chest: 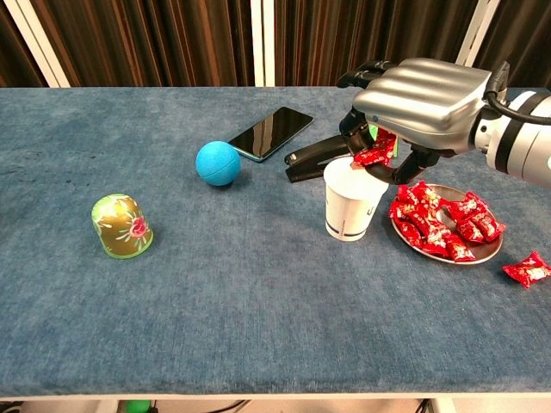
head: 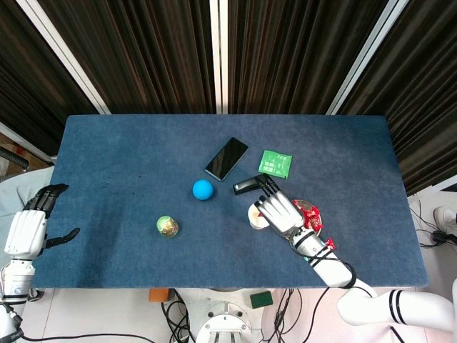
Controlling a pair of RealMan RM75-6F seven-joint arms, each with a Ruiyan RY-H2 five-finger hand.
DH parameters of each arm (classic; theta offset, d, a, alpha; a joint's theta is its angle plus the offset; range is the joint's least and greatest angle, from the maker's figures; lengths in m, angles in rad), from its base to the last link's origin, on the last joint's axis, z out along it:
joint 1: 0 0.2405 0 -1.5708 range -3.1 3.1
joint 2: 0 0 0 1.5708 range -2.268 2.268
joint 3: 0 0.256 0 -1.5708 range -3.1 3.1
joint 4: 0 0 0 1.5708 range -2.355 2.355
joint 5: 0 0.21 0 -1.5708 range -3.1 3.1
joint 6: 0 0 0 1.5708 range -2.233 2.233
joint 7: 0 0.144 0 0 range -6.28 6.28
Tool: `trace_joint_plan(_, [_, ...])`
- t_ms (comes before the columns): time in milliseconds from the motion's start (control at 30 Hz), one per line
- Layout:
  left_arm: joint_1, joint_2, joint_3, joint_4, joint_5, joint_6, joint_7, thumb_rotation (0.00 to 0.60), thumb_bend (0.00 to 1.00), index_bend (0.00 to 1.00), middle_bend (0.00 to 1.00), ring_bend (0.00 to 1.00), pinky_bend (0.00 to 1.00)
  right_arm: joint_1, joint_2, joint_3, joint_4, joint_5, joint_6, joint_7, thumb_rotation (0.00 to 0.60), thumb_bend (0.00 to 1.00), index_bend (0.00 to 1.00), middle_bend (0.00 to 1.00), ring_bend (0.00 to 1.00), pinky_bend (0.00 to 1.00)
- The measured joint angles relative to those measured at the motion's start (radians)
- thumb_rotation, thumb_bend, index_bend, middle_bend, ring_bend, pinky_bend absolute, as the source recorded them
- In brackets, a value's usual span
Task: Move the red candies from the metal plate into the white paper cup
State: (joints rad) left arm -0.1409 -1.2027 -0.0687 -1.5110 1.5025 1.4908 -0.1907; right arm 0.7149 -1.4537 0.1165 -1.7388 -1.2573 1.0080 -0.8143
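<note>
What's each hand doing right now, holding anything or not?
Left hand: open, holding nothing, off the table's left edge.
Right hand: holds a red candy just above the white paper cup.

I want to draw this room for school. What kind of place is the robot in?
Probably a robot testing lab, not a home. A blue-covered table stands before dark curtains, cables trail on the floor, and odd things are set out for practice: a blue ball, a stapler, a phone.
</note>
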Motion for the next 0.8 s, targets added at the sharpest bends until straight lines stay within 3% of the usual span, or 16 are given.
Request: trace_joint_plan(800, [0.003, -0.003, 0.001, 0.008, 0.000, -0.004, -0.004, 0.600, 0.12, 0.14, 0.14, 0.10, 0.24, 0.028, 0.001, -0.027, 0.003, 0.020, 0.003, 0.003, 0.600, 0.42, 0.45, 0.35, 0.00, 0.00])
